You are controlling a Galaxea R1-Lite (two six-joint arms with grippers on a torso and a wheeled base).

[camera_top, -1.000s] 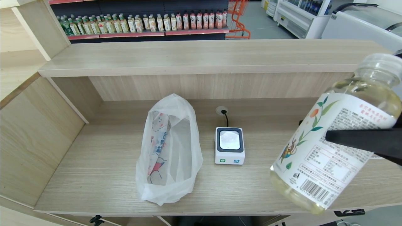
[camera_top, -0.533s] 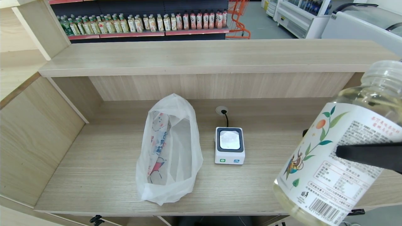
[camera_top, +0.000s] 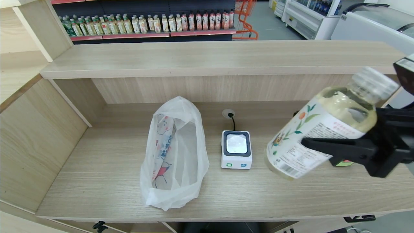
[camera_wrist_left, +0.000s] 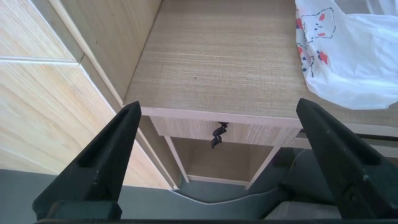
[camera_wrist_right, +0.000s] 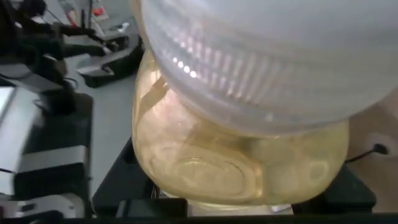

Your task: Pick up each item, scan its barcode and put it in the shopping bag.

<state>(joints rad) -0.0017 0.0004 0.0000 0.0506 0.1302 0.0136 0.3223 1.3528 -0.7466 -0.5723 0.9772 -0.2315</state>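
Note:
My right gripper [camera_top: 326,142] is shut on a clear bottle [camera_top: 320,134] of pale yellow drink with a white label. I hold it tilted in the air, base low and to the right of the white barcode scanner [camera_top: 236,149], barcode facing the front. Seen from the right wrist, the bottle [camera_wrist_right: 242,149] shows from its ribbed cap [camera_wrist_right: 267,56] downward. The white plastic shopping bag [camera_top: 174,152] lies open on the counter, left of the scanner. My left gripper [camera_wrist_left: 217,162] hangs open below the counter's front left edge, with the bag [camera_wrist_left: 348,56] beyond it.
The wooden counter [camera_top: 106,171] has a raised back ledge [camera_top: 207,58] and a side panel [camera_top: 35,139] on the left. A small green-topped item [camera_top: 343,162] sits behind my right gripper. The scanner's cable [camera_top: 232,121] runs to a hole in the counter.
The right gripper has carried the bottle left and away from the camera, toward the scanner, tilting it flatter. The bag, scanner and left arm stayed put.

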